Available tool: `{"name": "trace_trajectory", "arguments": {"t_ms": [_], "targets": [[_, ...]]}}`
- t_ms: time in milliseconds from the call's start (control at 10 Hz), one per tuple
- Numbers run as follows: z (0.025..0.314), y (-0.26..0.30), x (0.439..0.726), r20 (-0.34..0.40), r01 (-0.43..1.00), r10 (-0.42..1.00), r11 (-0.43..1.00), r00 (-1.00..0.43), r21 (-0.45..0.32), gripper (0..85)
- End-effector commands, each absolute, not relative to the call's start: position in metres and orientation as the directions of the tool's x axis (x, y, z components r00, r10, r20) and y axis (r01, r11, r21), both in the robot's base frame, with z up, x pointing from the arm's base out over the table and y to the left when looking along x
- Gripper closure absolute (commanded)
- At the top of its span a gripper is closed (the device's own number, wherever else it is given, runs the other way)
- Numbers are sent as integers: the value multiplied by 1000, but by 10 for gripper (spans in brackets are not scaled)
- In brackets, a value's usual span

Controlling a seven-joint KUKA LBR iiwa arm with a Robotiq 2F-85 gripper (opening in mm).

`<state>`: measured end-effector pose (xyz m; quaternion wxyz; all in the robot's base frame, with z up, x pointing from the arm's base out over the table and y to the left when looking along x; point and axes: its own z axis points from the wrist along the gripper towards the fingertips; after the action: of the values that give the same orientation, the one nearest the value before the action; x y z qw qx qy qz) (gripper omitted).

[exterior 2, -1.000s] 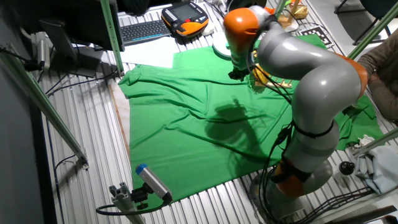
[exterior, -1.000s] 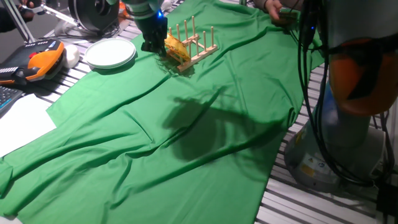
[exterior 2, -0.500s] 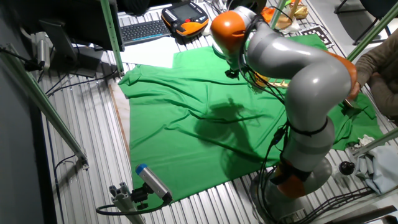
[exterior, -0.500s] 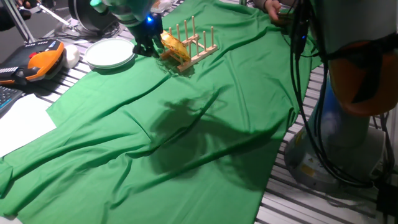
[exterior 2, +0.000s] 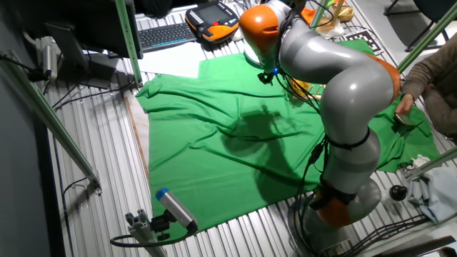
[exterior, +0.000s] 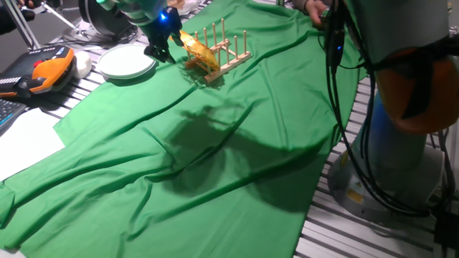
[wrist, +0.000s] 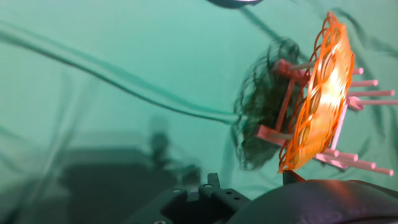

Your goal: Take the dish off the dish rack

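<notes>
Big green cloth [exterior: 215, 143] covers most of the table, wrinkled. Grey-and-orange arm [exterior 2: 335, 78] reaches to the upper centre of the other fixed view. White plates [exterior: 127, 62] upper left in one fixed view, orange pendant [exterior: 44, 70] further left. Dish rack [exterior: 221, 51] sits top centre on the cloth, dish [exterior: 195, 49] on edge, tilted, at its left end among the pegs. Gripper [exterior: 159, 49] just left of the dish; can't tell how far open, or if touching
</notes>
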<state>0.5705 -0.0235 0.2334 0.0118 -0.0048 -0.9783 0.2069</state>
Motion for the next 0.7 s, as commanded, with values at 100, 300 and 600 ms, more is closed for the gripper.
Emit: {"name": "trace_trajectory", "arguments": {"t_ms": [100, 300, 600], "targets": [[229, -36, 580, 19, -4, 4, 914, -1000, -405, 340], [225, -54, 590, 11, -19, -16, 912, -1000, -411, 340], [225, -78, 610, 20, -55, -51, 908, -998, -416, 340]]}}
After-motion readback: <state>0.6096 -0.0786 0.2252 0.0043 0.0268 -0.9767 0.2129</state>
